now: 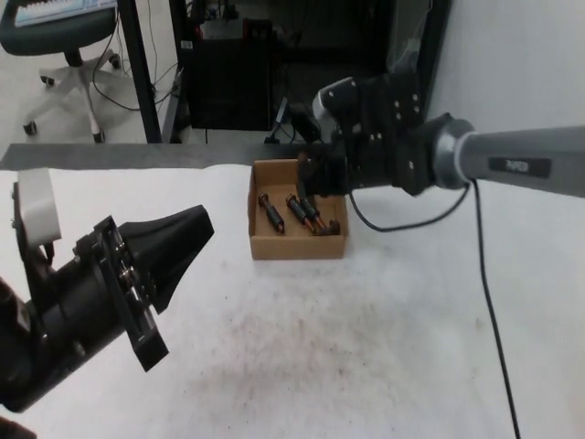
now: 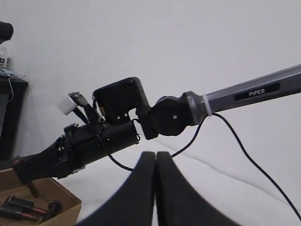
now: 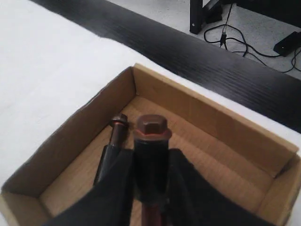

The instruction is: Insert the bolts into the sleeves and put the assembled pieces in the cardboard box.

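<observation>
My right gripper (image 3: 151,162) pinches an assembled bolt (image 3: 151,134) over the cardboard box (image 3: 202,113), so lowering and releasing comes next; the left gripper (image 2: 155,159) has its fingers pressed together.

The setting looked like a robotics lab or test room, not a home. A grey-and-black robot arm (image 1: 512,157) and a second black arm (image 1: 82,302) stood over a tabletop (image 1: 384,357) covered in a scuffed white sheet, with a black cable (image 1: 487,302) trailing across it. Beyond the tabletop's dark far edge (image 1: 137,155) lay a pale hard floor (image 1: 14,82). On it stood a swivel office chair (image 1: 55,32) on casters, a black metal frame leg (image 1: 137,73), a dark equipment cabinet (image 1: 228,87) and a corded power brick (image 3: 287,43). A plain white wall (image 2: 188,47) rose to one side.
</observation>
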Available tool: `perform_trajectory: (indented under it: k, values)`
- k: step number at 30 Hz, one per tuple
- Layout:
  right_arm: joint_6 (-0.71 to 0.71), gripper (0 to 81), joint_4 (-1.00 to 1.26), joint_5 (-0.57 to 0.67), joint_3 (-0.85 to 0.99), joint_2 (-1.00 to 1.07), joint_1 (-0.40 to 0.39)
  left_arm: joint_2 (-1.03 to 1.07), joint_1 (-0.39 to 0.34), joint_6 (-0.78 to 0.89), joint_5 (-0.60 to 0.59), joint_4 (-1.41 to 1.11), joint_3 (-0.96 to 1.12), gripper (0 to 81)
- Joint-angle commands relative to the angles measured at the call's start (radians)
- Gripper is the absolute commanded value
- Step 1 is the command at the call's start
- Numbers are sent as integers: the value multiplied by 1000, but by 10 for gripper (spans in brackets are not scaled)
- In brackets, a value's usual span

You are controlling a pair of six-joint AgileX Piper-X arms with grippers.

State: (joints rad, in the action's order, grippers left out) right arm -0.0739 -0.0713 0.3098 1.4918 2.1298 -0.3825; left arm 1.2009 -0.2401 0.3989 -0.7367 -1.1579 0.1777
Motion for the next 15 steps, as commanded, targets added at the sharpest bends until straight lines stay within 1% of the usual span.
perform_trajectory:
  k: [1,6,13,15]
  values:
    - [14,9,-27,-5,95,30,6,-14,2,6,3,-13,0,3]
    - [14,9,-99,-5,186,65,8,-20,2,6,3,-13,0,3]
    - [10,9,-159,33,188,65,8,-20,2,6,3,-13,0,3]
    - [-18,9,-200,33,188,65,8,-19,2,6,23,-13,0,3]
